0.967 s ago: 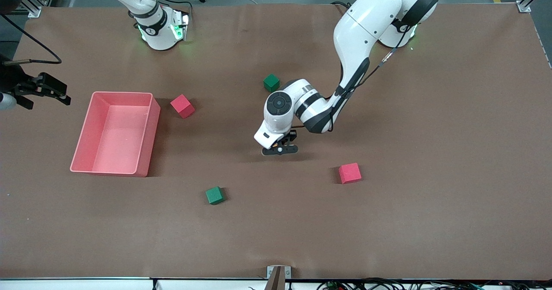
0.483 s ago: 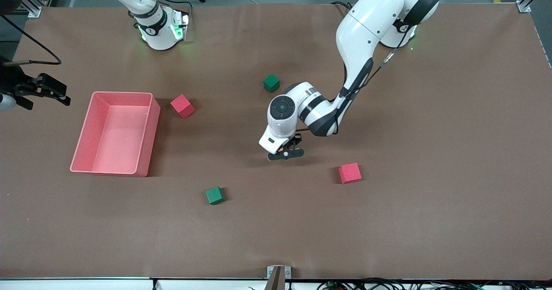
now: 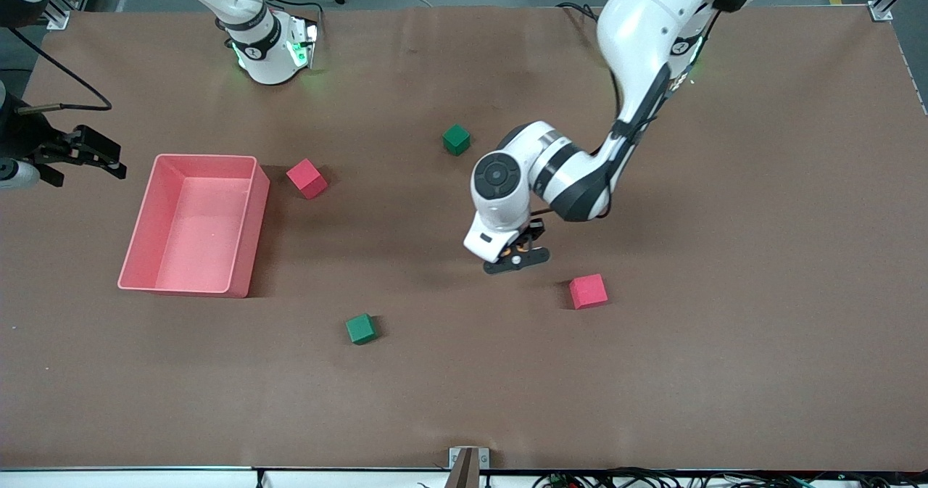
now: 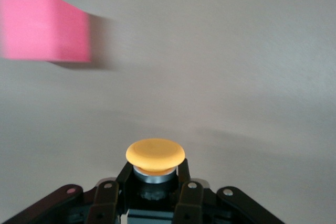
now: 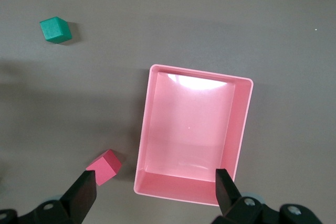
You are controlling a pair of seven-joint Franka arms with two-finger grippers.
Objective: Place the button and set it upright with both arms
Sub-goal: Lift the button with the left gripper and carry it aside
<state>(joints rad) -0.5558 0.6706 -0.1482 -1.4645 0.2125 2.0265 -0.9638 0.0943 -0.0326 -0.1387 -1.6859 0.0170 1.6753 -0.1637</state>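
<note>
Button [image 4: 155,155] sits clamped in the left gripper [image 3: 516,259], up in the air over bare brown table [image 3: 725,256] mid-span, beside a red cube [image 3: 588,291]. Grey floor shows past the table edge by the bases. Near to far on the table: green cube [image 3: 360,328], that red cube, pink bin [image 3: 243,234], second red cube [image 3: 306,178], second green cube [image 3: 456,139]. Button axis runs along the fingers, cap pointing out past the tips. Round orange domed cap, silver collar, black body pinched between the fingers [image 4: 189,195]. Right gripper [image 5: 155,192] waits high over the bin at its arm's end, jaws spread wide, holding nothing.
</note>
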